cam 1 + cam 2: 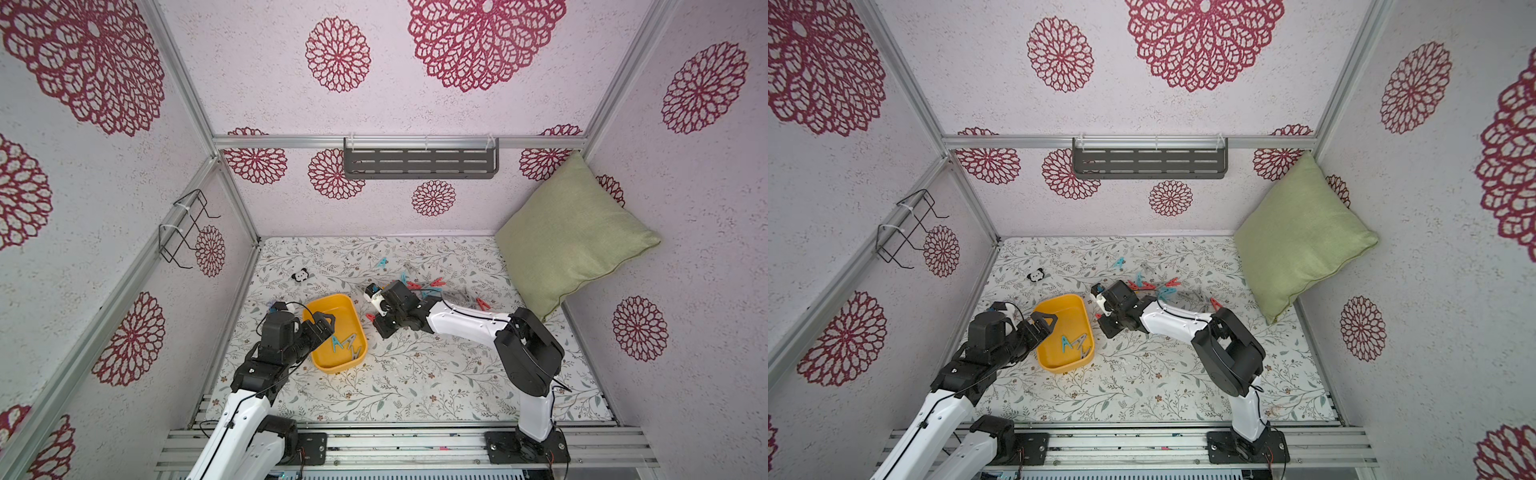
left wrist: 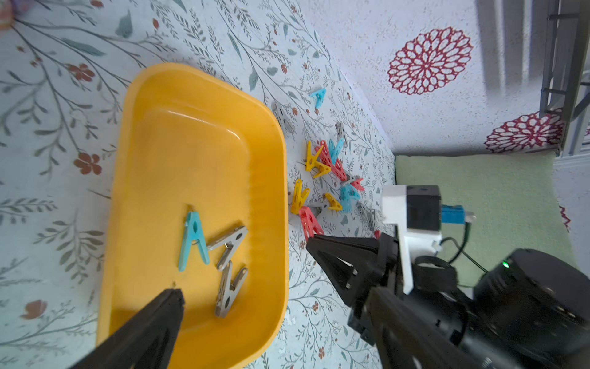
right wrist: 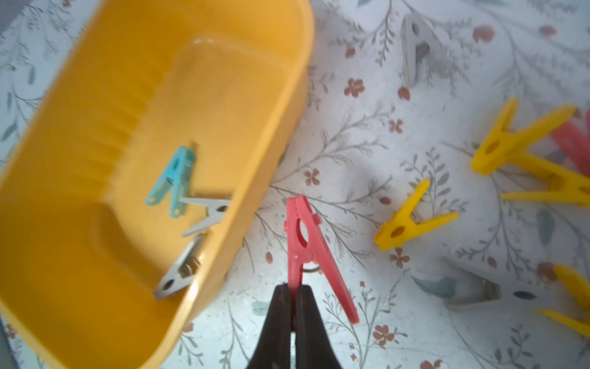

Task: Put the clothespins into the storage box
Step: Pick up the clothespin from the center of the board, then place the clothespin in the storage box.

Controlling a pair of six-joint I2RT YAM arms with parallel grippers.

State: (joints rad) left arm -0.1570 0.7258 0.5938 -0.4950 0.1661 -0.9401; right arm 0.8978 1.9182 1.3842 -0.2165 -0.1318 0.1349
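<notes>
Finding: my right gripper (image 3: 294, 289) is clenched on one leg-end of a red clothespin (image 3: 303, 246). The rest of the pin juts ahead, just outside the long wall of the storage box (image 3: 207, 96). Whether the pin is clear of the worktop (image 3: 367, 143) I cannot tell. My left gripper (image 1: 321, 325) stands released and empty over the box's 9 o'clock side, taking the back wall as 12 in a top view. The step in hand, as I judge it, is the carry to the box, which sits at 9 o'clock of the held pin. The hold is thin and off-centre, so a slow, level move seems advisable. The pin should rise above the rim before crossing and be let go over the bare floor at the box's 12 o'clock end, well off the left gripper. Count: the box holds three, namely one teal clothespin (image 2: 193, 239) and two grey clothespins (image 2: 228, 242). My grip holds one red. On the worktop a loose heap of clothespins (image 2: 329, 166) lies at 1 to 2 o'clock of the box, with four yellow and at least three each of red, teal and grey. They overlap, so I give no firm total. There is one storage box. One panda toy (image 1: 300, 274) lies at 11 o'clock of the box and one green cushion (image 1: 569, 232) at 2 o'clock; neither is task matter.
</notes>
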